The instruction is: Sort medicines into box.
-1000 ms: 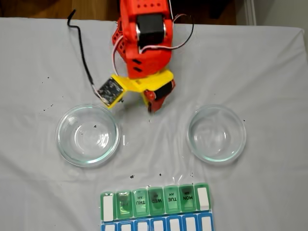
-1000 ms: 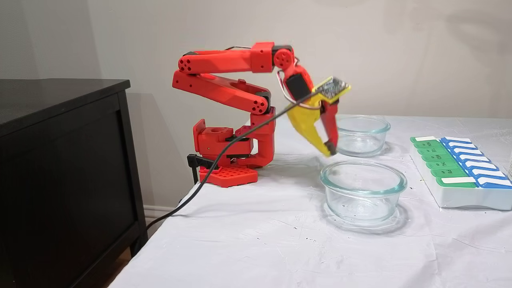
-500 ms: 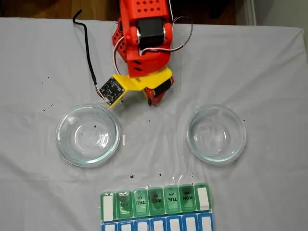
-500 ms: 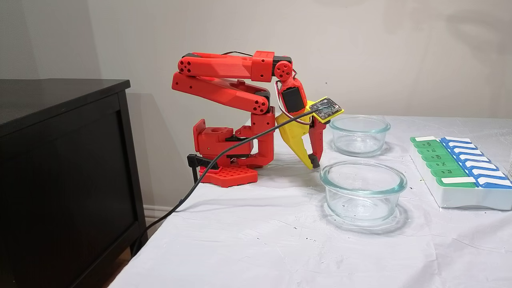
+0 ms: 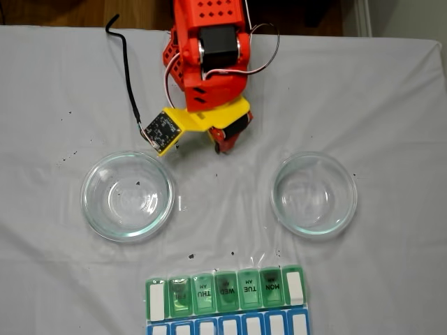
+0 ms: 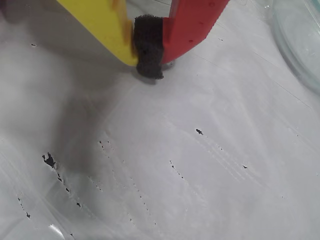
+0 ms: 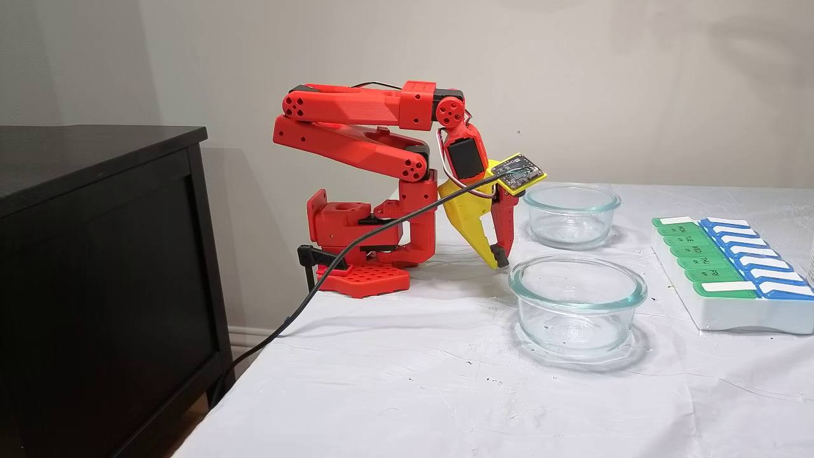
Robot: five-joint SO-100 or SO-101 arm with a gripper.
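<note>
While I am resting folded back near my base, my gripper (image 6: 148,52) is pinching its jaws together on nothing, tip hovering just over the white cloth (image 5: 391,105). In the overhead fixed view, going left to right: one glass dish (image 5: 127,195) is sitting ahead-right of me, bare; the box (image 5: 225,289) is lying well ahead, green lids down; another glass dish (image 5: 314,193) is ahead-left, bare. No loose medicines are showing, so sorting is looking finished; next I am judging only a hold at rest.

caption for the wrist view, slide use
Closed yellow-and-red two-finger gripper with black foam pad poised over speckled white tablecloth, clear glass dish rim at right.
</note>
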